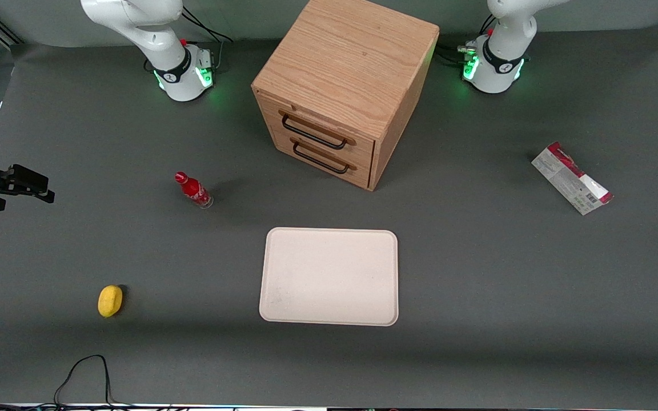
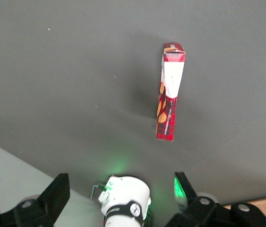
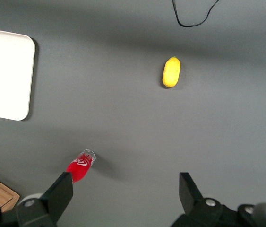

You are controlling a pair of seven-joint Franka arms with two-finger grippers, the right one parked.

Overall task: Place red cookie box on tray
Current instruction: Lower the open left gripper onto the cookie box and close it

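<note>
1. Grey matting covers the surface (image 1: pixel 477 274) in the front view. On it lie one red cookie box (image 1: pixel 572 178), upright on a long narrow side toward the working arm's end; one cream tray (image 1: pixel 329 276), bare, near the middle; one wooden two-drawer cabinet (image 1: pixel 345 85), farther from the camera than the tray; one small red cola bottle (image 1: pixel 193 190); and one yellow lemon-like fruit (image 1: pixel 110 300), both toward the parked arm's end. Box and tray are well apart. The working arm's hand is out of this view.

2. From the left wrist camera, the hand (image 2: pixel 118 194) hangs high above the surface with its two fingers (image 2: pixel 57 191) spread wide and nothing between them. The one cookie box (image 2: pixel 169 92) lies below, apart from the hand and not centred under the gap. One arm base glowing green also shows.

3. From the right wrist camera, one bottle (image 3: pixel 80 167), one yellow fruit (image 3: pixel 171 72) and part of the tray (image 3: pixel 5 75) appear; the box does not.

4. Risks, as judgement: the box lies skewed, so fingers not turned across its narrow width could shove it aside rather than close on it. Gripped near one end, the long carton may droop or slip during the long carry to the tray, and a low path might catch the tray's rim.
</note>
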